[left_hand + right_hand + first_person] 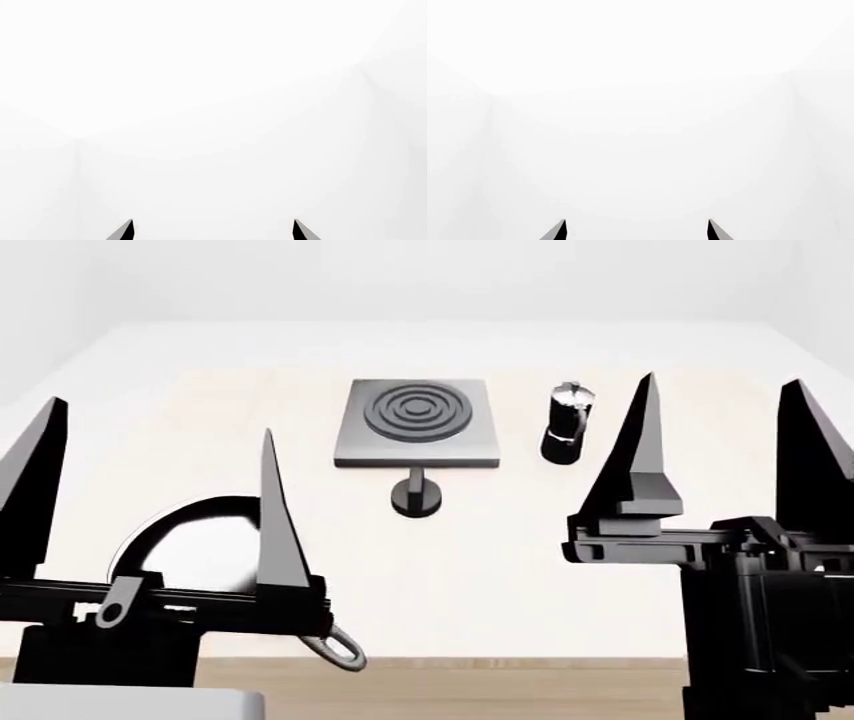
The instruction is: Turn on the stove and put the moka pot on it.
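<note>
Nearest us, both grippers are raised in front of the head camera with fingers pointing up. Our left gripper (154, 490) has its fingers wide apart and holds nothing; our right gripper (727, 445) is likewise spread and empty. Both wrist views show only two dark fingertips each against blank white.

Behind the left gripper lies one black pan (200, 540), partly hidden, close to the table's (534, 580) near edge. Past the grippers the tabletop is bare up to the one round knob (416, 495). Just beyond the knob sits one stove (418, 423), flat and with nothing on its rings. The one pot (567, 422) stands upright on the table to the right of the stove, apart from it, with clear table between them. White table continues behind to the far edge.
</note>
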You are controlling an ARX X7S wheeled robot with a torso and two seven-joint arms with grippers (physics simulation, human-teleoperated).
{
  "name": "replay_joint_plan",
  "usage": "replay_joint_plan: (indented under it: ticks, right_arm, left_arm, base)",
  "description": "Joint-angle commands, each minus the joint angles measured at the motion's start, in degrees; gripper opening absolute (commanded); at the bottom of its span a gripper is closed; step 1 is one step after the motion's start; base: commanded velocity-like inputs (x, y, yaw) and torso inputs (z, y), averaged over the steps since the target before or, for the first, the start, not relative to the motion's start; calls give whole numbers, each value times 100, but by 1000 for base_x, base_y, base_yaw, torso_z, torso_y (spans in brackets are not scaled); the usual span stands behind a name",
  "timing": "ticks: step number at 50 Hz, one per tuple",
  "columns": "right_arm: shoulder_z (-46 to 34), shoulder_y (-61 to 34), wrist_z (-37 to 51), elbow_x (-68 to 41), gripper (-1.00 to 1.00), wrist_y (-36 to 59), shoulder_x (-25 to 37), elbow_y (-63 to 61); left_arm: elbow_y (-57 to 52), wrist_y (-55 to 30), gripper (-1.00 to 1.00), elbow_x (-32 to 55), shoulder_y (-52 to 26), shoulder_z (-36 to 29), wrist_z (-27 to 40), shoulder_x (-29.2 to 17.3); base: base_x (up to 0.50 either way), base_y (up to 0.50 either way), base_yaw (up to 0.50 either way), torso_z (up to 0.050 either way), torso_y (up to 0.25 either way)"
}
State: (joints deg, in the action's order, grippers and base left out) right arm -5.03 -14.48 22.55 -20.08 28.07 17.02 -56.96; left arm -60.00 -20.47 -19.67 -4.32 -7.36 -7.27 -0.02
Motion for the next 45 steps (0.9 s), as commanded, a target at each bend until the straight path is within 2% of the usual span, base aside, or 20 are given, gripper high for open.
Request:
replay_joint_plan:
  ticks: [1, 45]
  right_arm:
    - [-32, 30, 58, -13, 100, -57, 53, 22]
    - [-145, 22, 297, -127, 100, -141, 224, 11]
  left_arm:
    - [0, -11, 100, -16, -3, -34, 5, 0]
    - [0, -42, 100, -55, 16, -127, 7, 0]
  base:
    - [156, 0, 0, 0, 0]
    - [225, 0, 0, 0, 0]
